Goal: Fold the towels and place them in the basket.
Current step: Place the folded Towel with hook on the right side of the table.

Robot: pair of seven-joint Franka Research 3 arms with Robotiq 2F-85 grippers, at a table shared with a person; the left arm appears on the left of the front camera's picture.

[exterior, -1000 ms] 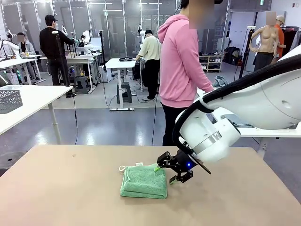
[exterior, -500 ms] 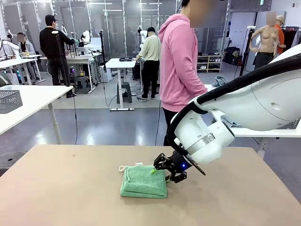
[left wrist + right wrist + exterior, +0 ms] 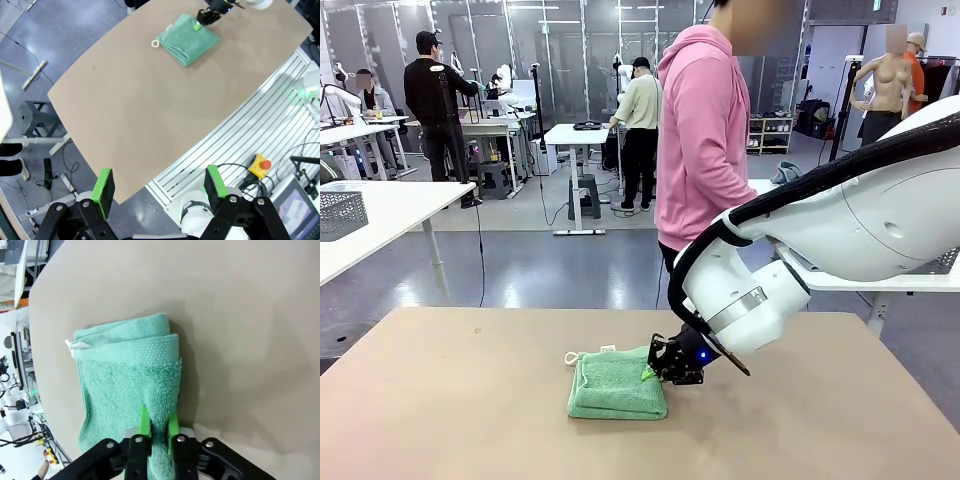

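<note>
Right hand clamped on one edge of the folded mint green towel, which lies flat on the counter. Left hand open, well apart from towel.

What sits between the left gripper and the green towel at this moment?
In the left wrist view, bare table stretches between the left gripper and the green towel; nothing lies on that stretch.

Mint green towel, terry, folded into a thick rectangle, flat at the middle of the worktop, white loop at its far-left corner, right edge pinched in the right pincer
</note>
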